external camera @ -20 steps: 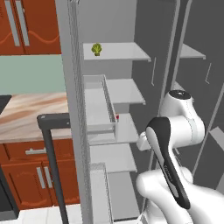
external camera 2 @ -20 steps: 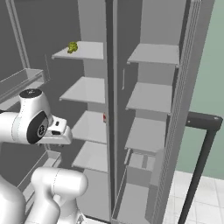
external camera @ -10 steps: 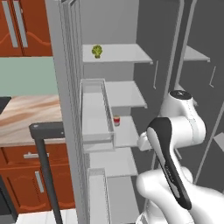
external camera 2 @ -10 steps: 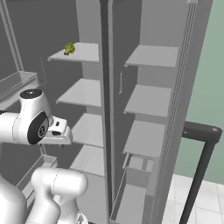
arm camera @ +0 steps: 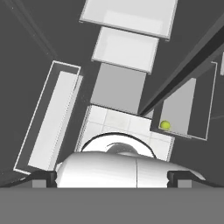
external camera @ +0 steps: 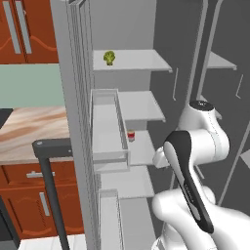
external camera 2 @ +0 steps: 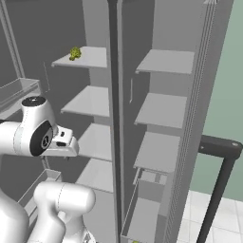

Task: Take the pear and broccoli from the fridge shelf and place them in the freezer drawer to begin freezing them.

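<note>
White arm folds at the elbow before the open fridge, hand aimed down. Broccoli [external camera: 110, 57] sits on the top shelf [external camera: 141, 61], well above it. Hand view adds the pear [arm camera: 165, 125] in the grey drawer [arm camera: 201, 103] (far below). End effector's spread: open wide.
</note>
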